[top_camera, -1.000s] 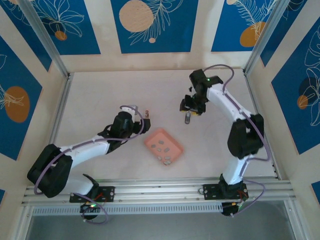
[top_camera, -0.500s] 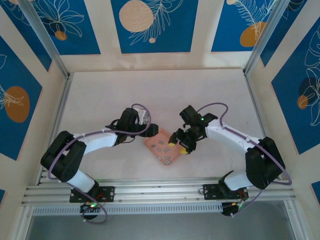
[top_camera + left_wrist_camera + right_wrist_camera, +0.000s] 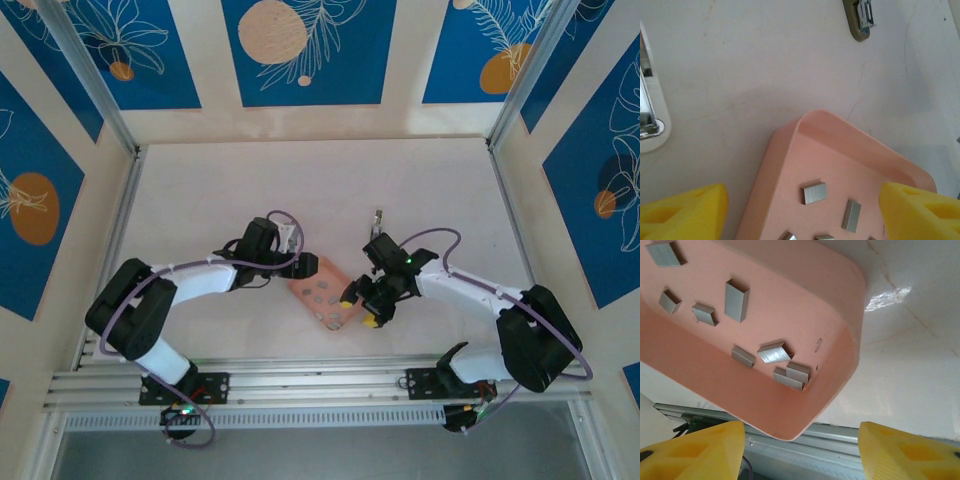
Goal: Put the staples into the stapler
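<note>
Left pincer [image 3: 800,219]: yellow foam fingertips [image 3: 682,212] spread wide, holding nothing.
Right pincer [image 3: 802,450]: yellow fingertips [image 3: 910,452] also wide apart, nothing in its grip.
Shallow pink rectangular plastic tray [image 3: 850,136]: one corner reaches in between the left pincer's fingertips, and another corner sits between the right pincer's fingertips. I cannot tell whether either pincer touches it.
Short grey metal staples [image 3: 813,193]: loose on the tray floor, just ahead of the left pincer. Several more lie scattered ahead of the right pincer [image 3: 736,301].
Pinkish-white capsule-like piece with a metal strip [image 3: 650,117]: ahead and left of the left pincer, on the pale counter [image 3: 740,60], beside the tray but apart from it.
Olive-grey rounded piece with a metal channel [image 3: 860,21]: far ahead of the left pincer, well apart from the tray.
</note>
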`<action>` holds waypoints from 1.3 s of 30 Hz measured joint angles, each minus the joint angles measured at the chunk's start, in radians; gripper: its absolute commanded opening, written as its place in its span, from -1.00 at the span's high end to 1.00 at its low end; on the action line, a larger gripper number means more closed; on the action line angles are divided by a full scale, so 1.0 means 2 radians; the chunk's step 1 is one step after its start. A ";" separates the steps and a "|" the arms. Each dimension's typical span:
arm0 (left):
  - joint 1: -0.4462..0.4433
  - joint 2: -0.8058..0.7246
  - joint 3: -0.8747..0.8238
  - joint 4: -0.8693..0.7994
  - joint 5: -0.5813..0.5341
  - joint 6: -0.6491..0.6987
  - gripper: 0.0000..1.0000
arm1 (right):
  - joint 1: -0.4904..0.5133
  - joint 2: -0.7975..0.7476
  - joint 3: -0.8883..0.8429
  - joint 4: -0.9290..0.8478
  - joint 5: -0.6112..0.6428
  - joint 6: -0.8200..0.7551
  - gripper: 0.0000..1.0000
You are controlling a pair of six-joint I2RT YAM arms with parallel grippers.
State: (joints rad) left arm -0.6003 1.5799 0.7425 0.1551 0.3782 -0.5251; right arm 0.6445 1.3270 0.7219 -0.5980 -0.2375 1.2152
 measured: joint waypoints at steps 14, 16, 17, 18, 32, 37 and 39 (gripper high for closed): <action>0.000 0.002 -0.003 -0.022 0.034 0.002 -0.56 | -0.057 0.049 0.008 0.059 -0.028 -0.037 -0.24; 0.000 0.000 -0.006 -0.022 0.036 0.002 -0.56 | -0.070 0.057 0.013 0.060 -0.030 -0.048 -0.23; 0.000 -0.001 -0.008 -0.022 0.039 0.002 -0.56 | -0.075 0.061 0.017 0.060 -0.031 -0.054 -0.23; -0.001 -0.002 -0.009 -0.022 0.041 0.002 -0.56 | -0.080 0.066 0.020 0.060 -0.031 -0.059 -0.23; -0.013 -0.065 -0.050 -0.067 0.062 0.006 -0.56 | -0.095 0.105 0.069 0.018 -0.005 -0.142 -0.22; -0.017 -0.068 -0.057 -0.074 0.080 0.011 -0.56 | -0.095 0.105 0.072 0.016 0.001 -0.155 -0.21; -0.019 -0.068 -0.057 -0.079 0.083 0.015 -0.57 | -0.095 0.105 0.075 0.013 0.006 -0.159 -0.21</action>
State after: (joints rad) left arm -0.6384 1.4445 0.6289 -0.0021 0.5438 -0.4942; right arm 0.4553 1.5375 0.8715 -0.5724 -0.2249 0.8974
